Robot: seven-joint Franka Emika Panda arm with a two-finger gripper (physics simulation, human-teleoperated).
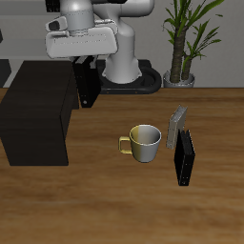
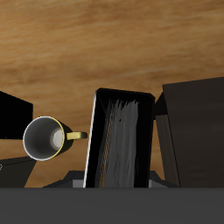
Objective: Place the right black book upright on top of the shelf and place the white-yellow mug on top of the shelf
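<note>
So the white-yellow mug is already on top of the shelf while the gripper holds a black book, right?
Not quite. The white-yellow mug stands on the table, not on the shelf; the exterior view shows it. The gripper does hold the right black book.

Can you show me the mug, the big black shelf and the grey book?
white-yellow mug (image 1: 145, 151), exterior view, on its outer wall.
shelf (image 1: 40, 78), exterior view, on its flat top.
grey book (image 1: 176, 127), exterior view, on its cover.
</note>
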